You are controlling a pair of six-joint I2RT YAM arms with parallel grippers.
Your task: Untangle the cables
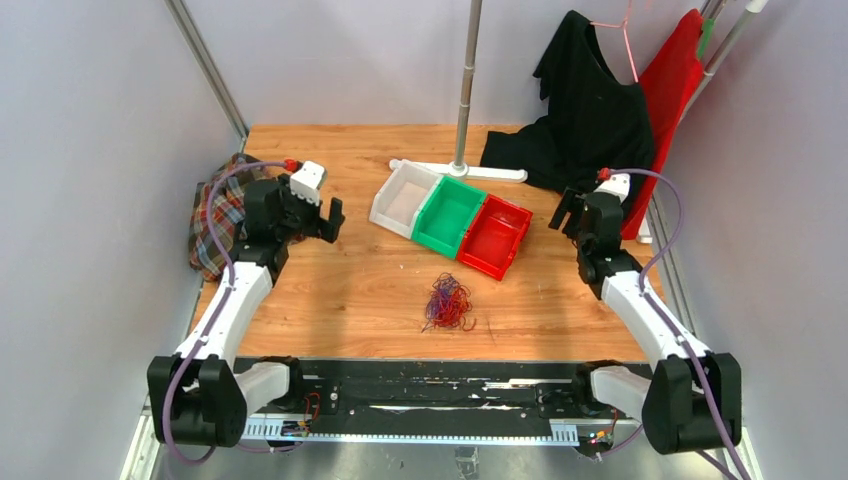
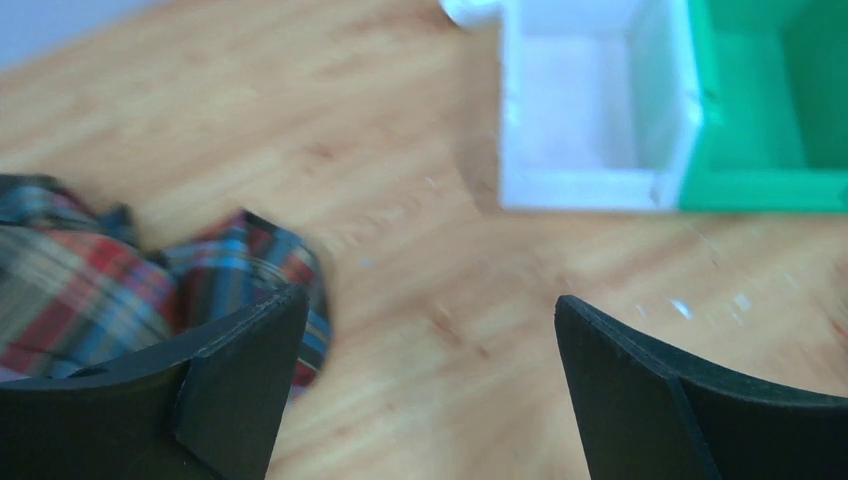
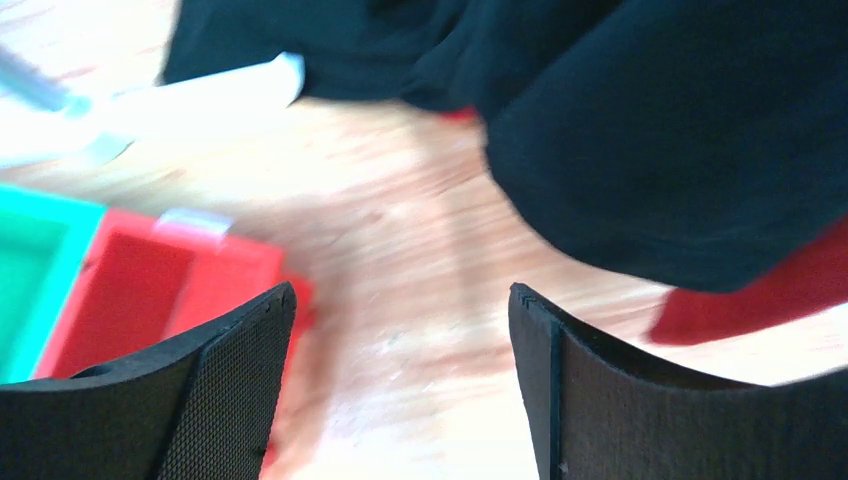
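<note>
Cables (image 1: 449, 302) lie in one tangled clump on the tabletop (image 1: 350, 290), centre, toward the near edge, well apart from both tools. Left tool (image 1: 322, 216) is at 10 o'clock from the clump, fingers spread, gripping nothing, near the plaid cloth (image 1: 213, 215). Right tool (image 1: 568, 212) is at 2 o'clock, spread, gripping nothing, near the black garment (image 1: 590, 120). Row of bins (image 1: 432, 238) is at 12 o'clock.

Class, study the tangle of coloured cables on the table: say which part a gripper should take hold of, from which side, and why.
Probably a loose loop at the edge of the cables, not the dense middle, coming straight down from above. The clump lies low and flat on the table, so a sideways approach would likely just push it along.
</note>
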